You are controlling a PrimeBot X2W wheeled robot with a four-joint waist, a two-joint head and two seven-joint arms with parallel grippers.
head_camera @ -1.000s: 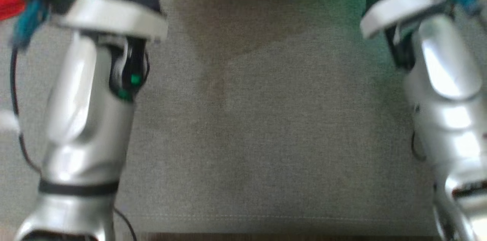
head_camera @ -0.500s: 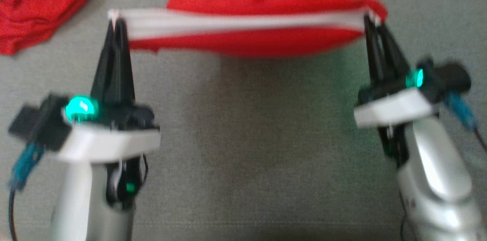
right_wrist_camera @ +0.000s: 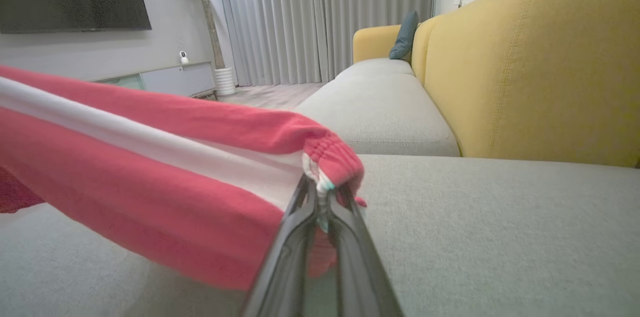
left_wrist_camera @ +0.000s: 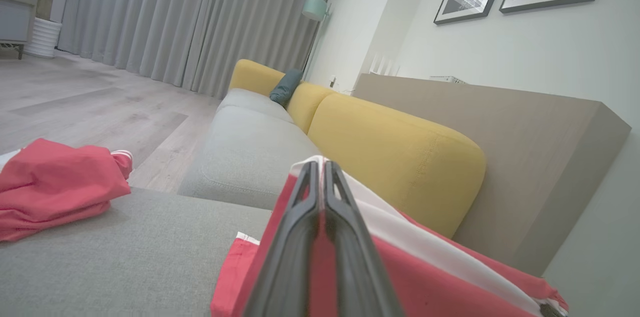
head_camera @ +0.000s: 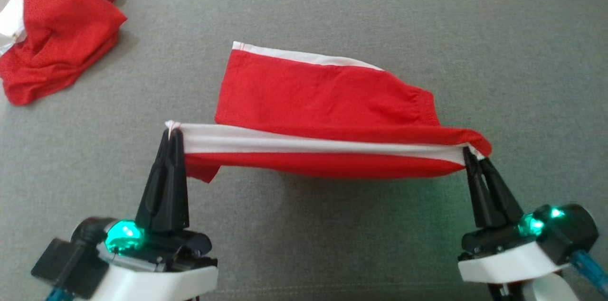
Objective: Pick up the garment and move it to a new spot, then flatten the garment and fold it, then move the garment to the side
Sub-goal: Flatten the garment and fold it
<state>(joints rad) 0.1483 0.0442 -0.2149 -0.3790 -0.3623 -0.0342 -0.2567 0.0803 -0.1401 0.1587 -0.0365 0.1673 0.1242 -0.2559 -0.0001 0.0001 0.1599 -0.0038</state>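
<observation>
The garment (head_camera: 323,101) is a pair of red shorts with white side stripes, its near edge lifted and stretched over the grey sofa seat while its far part lies on the cushion. My left gripper (head_camera: 172,134) is shut on the near left corner of the garment, and the left wrist view shows those fingers (left_wrist_camera: 320,182) pinching the white stripe. My right gripper (head_camera: 470,153) is shut on the near right corner at the elastic waistband (right_wrist_camera: 330,157). The stretched edge (head_camera: 323,146) runs taut between both grippers.
A second red garment (head_camera: 57,30) lies crumpled at the far left of the seat (head_camera: 332,6). Yellow backrest cushions (left_wrist_camera: 400,142) and a further grey seat (right_wrist_camera: 380,107) stand beyond. Wooden floor (left_wrist_camera: 90,102) lies off the seat's left end.
The head camera has tilted upward, so both grippers and the whole garment have come into view. Both grippers stay shut on the garment's corners with the edge stretched between them.
</observation>
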